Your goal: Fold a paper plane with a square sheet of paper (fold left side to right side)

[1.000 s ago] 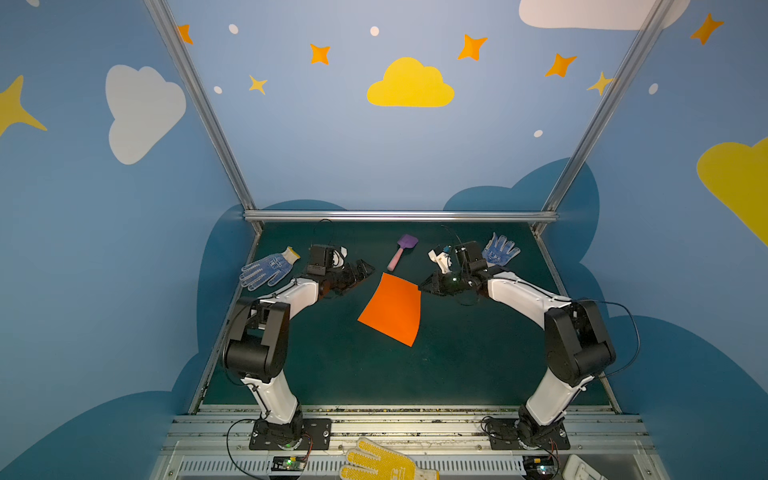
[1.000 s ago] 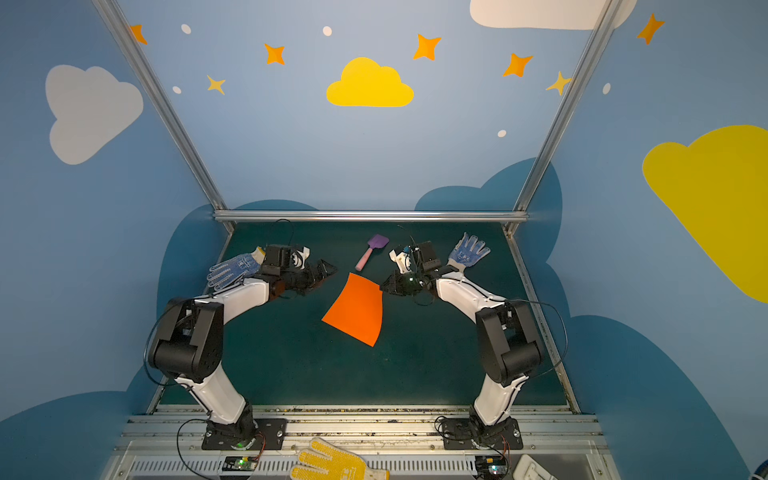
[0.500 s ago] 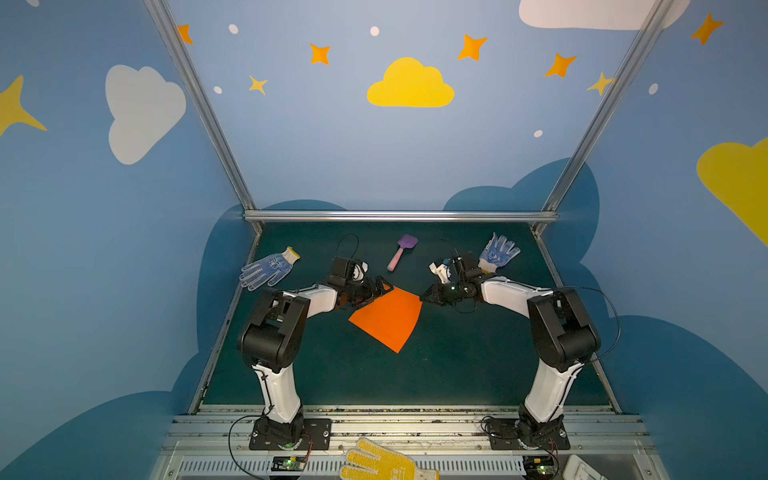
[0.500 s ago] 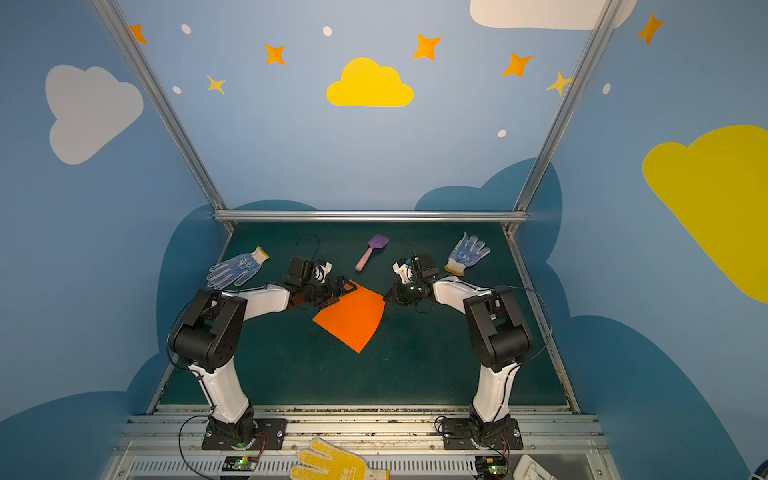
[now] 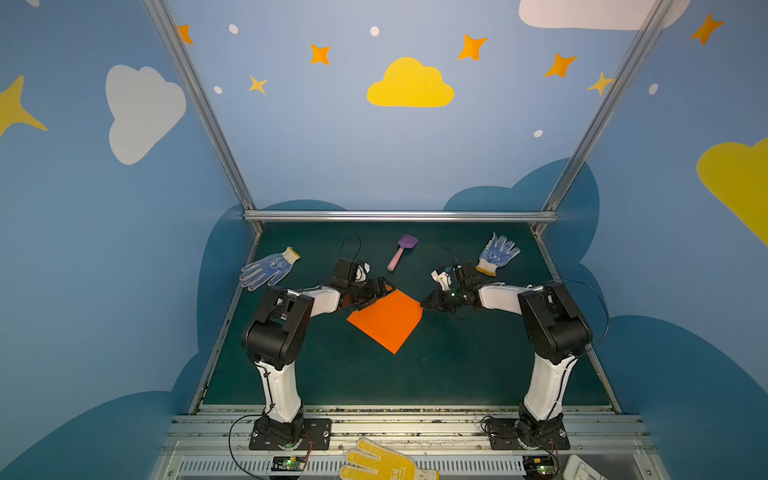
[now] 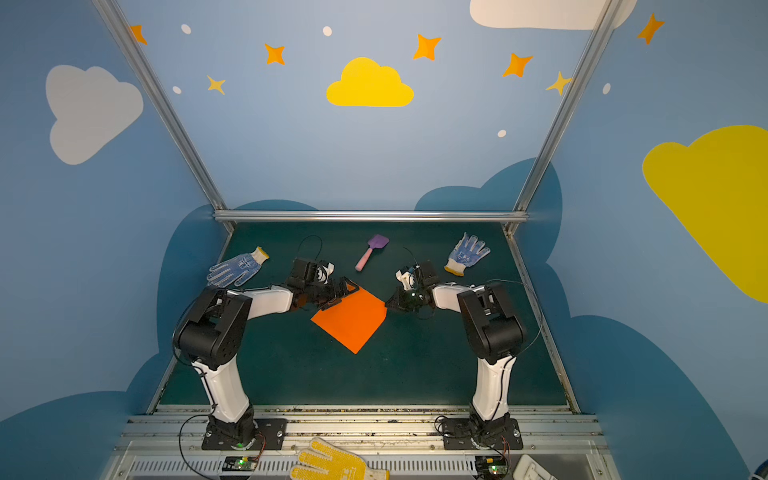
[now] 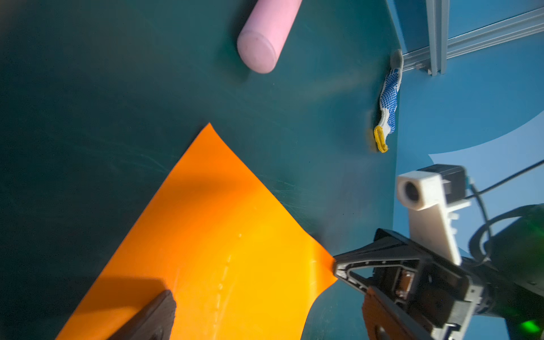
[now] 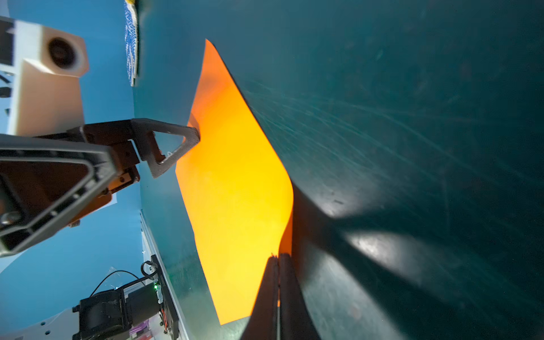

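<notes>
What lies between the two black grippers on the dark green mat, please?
The flat bright-orange square sheet of paper lies between the left gripper and the right gripper, as both top views show.

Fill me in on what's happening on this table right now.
Two robot arms are working on the square sheet of paper. It lies spread out on the green mat, turned like a diamond and not folded over. The right gripper is pinched shut on the sheet's right corner, which curls up slightly. The left gripper is wide open at the sheet's far left edge, with one finger over the paper. A purple spatula lies untouched farther back.
</notes>
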Controlling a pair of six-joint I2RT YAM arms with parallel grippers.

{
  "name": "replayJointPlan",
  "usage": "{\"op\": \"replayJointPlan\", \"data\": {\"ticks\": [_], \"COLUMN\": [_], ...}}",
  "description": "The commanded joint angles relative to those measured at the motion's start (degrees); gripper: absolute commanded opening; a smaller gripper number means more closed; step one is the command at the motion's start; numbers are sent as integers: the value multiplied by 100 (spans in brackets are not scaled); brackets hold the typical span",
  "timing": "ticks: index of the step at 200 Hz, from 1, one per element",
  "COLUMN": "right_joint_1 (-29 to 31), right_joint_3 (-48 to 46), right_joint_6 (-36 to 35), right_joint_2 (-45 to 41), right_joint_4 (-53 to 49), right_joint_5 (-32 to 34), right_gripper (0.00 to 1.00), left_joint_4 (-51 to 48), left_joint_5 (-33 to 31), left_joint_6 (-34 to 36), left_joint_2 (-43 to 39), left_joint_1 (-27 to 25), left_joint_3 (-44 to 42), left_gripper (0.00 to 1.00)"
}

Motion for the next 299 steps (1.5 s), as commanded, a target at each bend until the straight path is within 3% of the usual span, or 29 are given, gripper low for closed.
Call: {"op": "replayJointPlan", "data": {"ticks": [1,31,167,202,242,299], "right_joint_1": [-30,-26,345,422,391,212], "right_joint_3": [-123,-204,-460,-464,-471,-360], "right_joint_6": [180,241,1249,1349,1412,1246], "right_joint_2": [95,99,569,666,684,183], "right_joint_4": [345,459,1844,1953,1995,1650], "right_joint_5": [-120,-94,-319,-273,-280,-667], "right_gripper": [24,37,33,27,0,0], "left_joint_4": [-255,-270,-281,-263,-296,-727], "left_joint_5": [-323,-326,-324,-311,-286,-36], "left_joint_6": [41,53,50,43,22,33], "left_joint_2": [343,351,360,368,292,-298], "left_joint_1": [-44,-43,-67,-84,-84,133], "left_joint_3": [-197,-206,-232,-217,-177,349], "left_gripper": [100,100,100,100,100,100]}}
